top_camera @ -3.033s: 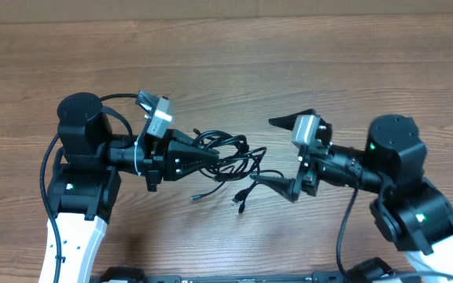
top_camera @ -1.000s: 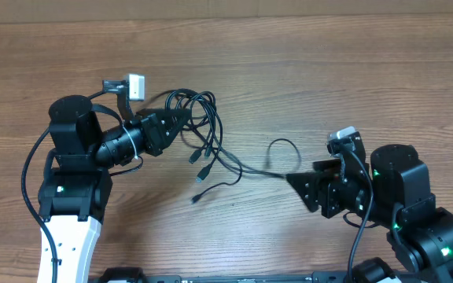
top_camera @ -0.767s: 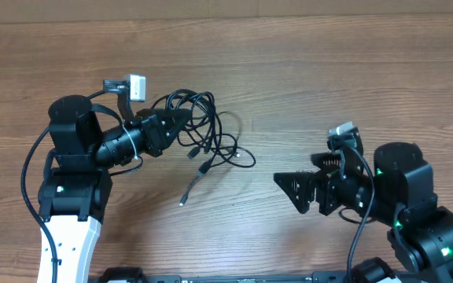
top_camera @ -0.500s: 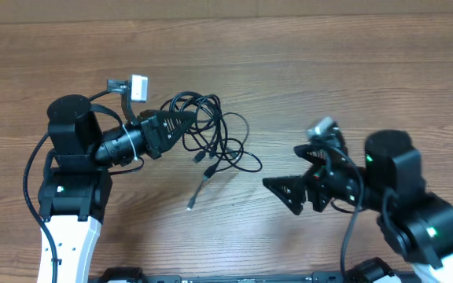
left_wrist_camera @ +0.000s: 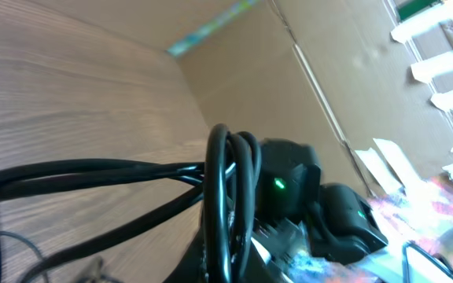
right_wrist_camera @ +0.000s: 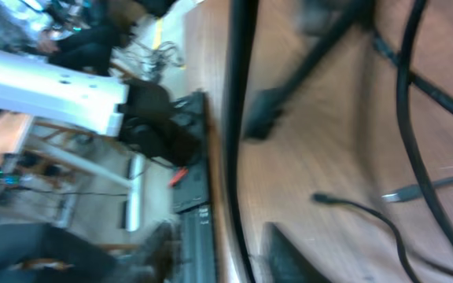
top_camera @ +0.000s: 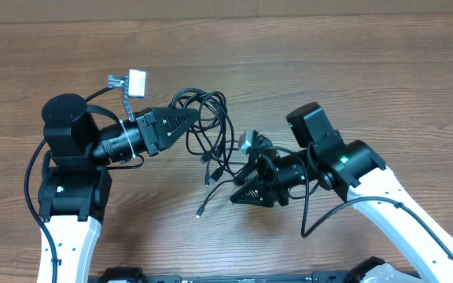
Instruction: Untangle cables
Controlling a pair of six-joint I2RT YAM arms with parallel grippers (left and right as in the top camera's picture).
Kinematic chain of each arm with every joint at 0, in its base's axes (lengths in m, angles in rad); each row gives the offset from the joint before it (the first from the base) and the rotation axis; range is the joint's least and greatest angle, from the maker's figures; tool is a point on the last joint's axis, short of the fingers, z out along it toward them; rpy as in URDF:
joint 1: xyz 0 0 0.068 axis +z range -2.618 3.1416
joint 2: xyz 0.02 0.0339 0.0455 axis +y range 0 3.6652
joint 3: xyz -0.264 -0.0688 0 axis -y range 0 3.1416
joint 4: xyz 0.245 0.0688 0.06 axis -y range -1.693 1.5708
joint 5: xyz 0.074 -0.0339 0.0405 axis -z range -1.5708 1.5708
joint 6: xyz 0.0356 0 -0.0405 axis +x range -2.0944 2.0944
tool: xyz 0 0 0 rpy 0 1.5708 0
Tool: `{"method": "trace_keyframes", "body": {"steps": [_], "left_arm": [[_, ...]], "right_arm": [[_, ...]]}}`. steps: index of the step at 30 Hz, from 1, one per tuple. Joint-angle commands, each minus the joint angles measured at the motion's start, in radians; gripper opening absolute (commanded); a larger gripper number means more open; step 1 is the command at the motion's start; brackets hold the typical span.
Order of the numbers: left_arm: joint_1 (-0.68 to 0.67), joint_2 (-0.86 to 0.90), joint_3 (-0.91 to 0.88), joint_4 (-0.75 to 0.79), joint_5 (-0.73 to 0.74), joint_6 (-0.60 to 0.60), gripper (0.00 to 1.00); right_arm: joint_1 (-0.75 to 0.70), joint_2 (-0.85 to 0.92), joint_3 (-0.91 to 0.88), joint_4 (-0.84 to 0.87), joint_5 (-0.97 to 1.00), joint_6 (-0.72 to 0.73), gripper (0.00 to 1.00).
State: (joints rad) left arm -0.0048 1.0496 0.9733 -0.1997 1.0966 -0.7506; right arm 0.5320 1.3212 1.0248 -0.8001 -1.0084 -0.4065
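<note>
Overhead, the left gripper (top_camera: 189, 118) is clamped on the cables (top_camera: 211, 102), while the right gripper (top_camera: 244, 182) gapes beside trailing strands hanging above the tabletop (top_camera: 329, 71). The left wrist view adds only close-up loops.

**Changes over three seconds.** The right pincer (top_camera: 242, 195) (drawn well back from the bundle a second ago) has swung in, and the trailing strands of the cables (top_camera: 211, 130) now hang just beside its fingertips. The left pincer (top_camera: 189, 118) has pulled away from the right pincer, carrying the bundle at its tip. Strands earlier stretched toward the right pincer have gathered into loops, and one plug end (top_camera: 200, 212) has shifted near the right pincer.
</note>
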Motion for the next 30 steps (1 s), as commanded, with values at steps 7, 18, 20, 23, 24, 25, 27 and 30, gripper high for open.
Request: {"method": "trace_keyframes", "body": {"steps": [7,18,20,23,24,25,27,30], "left_arm": [[0.006,-0.003,0.011,-0.22,-0.635,-0.042,0.04],[0.006,-0.003,0.011,-0.395,-0.992,-0.235,0.04],[0.006,-0.003,0.011,-0.393,-0.992,-0.238,0.04],[0.006,-0.003,0.011,-0.369,-0.917,-0.213,0.04],[0.006,-0.003,0.011,-0.349,-0.862,-0.178,0.04],[0.006,-0.003,0.011,-0.333,-0.819,-0.138,0.04],[0.006,-0.005,0.011,-0.301,-0.784,-0.109,0.04],[0.006,-0.005,0.011,-0.239,-0.679,-0.058,0.04]], "right_arm": [[0.042,-0.049,0.009,-0.358,-0.052,-0.204,0.04],[0.042,-0.13,0.009,-0.323,0.126,-0.068,0.04],[0.042,-0.143,0.009,-0.285,0.253,0.06,0.04],[0.042,-0.144,0.009,-0.24,0.466,0.282,0.04],[0.042,-0.144,0.009,-0.233,0.529,0.343,0.04],[0.042,-0.144,0.009,-0.232,0.597,0.402,0.04],[0.032,-0.144,0.009,-0.244,0.864,0.665,0.04],[0.014,-0.144,0.01,-0.254,0.938,0.759,0.21]]}}
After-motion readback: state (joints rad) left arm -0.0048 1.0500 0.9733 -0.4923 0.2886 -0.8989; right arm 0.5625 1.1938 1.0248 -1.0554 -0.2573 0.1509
